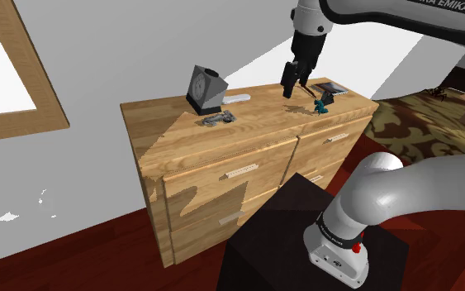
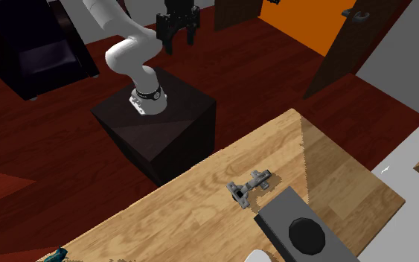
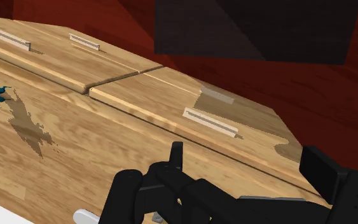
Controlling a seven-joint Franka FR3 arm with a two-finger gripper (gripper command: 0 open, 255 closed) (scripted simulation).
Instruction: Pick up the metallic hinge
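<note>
Wooden dresser w/ pale drawer handles carries everything. Metallic hinge lies flat on the top, grey and opened out. It's just beside the dark grey clock, on the side toward the drawer fronts. Can't tell if the two actually touch.

End effector hangs in the air above the dresser top, over toward the shoulder view's right. Its fingers point down and stand well apart w/ nothing btwn them. It's well apart from the hinge. Farther from it are a small teal object and, behind that, a flat dark thing at the back corner. White flat item sits beside the clock, on the side toward the end effector.

Arm's base sits on the dark box stand, which is on red-brown floor in front of the drawers. In the second exterior view, an orange wall and a brown door show beyond the stand.
</note>
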